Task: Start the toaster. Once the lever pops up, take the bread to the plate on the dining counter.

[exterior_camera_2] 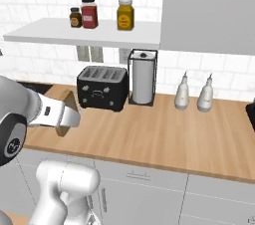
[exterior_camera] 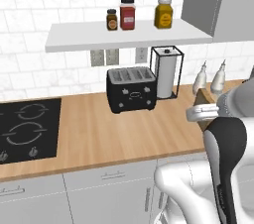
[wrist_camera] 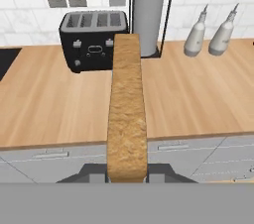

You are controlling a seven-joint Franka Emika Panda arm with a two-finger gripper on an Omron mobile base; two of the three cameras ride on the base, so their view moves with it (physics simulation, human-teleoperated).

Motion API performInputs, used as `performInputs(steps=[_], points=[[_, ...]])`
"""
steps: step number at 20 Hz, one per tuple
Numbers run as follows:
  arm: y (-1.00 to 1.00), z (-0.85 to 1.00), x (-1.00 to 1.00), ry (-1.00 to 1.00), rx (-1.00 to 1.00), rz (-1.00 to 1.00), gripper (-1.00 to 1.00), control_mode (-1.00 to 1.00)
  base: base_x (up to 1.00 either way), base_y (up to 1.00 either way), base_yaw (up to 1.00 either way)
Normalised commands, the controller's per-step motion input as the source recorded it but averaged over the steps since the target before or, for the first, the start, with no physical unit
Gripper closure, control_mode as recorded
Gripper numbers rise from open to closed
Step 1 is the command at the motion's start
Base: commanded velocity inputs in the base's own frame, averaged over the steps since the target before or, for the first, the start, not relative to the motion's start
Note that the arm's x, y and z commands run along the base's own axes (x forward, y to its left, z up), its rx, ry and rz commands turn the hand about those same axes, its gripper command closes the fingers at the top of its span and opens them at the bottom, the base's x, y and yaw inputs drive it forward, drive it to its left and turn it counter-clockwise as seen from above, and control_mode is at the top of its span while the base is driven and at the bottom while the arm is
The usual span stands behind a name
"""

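The bread (wrist_camera: 127, 119), a tan slice, is clamped edge-on between my fingertips, with my gripper (wrist_camera: 127, 174) shut on it. It hangs in the air in front of the wall counter's front edge. In the base views the bread (exterior_camera: 200, 100) (exterior_camera_2: 67, 109) pokes out past my white hand (exterior_camera: 203, 114) (exterior_camera_2: 60, 113). The black toaster (exterior_camera: 130, 89) (exterior_camera_2: 102, 87) (wrist_camera: 92, 39) stands at the back of the wood counter, well beyond the slice. I cannot tell how its lever stands. The plate and the dining counter are out of view.
A wire paper-towel holder (exterior_camera: 167, 72) stands just right of the toaster, with two white bottles (exterior_camera_2: 194, 92) further right. A black hob (exterior_camera: 27, 129) lies on the left. A shelf with jars (exterior_camera: 128, 15) and a grey wall cabinet (exterior_camera_2: 209, 10) hang above.
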Motion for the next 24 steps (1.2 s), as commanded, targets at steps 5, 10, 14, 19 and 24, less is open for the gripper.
performInputs(steps=[5, 10, 14, 19, 24], points=[[0.0, 0.0, 0.0, 0.0, 0.0, 0.0, 1.0, 1.0, -0.92, 0.04, 0.43], [0.0, 0.0, 0.0, 0.0, 0.0, 0.0, 1.0, 1.0, -0.43, 0.14, 0.92], [0.0, 0.0, 0.0, 0.0, 0.0, 0.0, 1.0, 1.0, -0.19, 0.0, 1.0], [0.0, 0.0, 0.0, 0.0, 0.0, 0.0, 1.0, 1.0, -0.2, 0.0, 1.0], [0.0, 0.0, 0.0, 0.0, 0.0, 0.0, 1.0, 1.0, -0.21, 0.0, 1.0]])
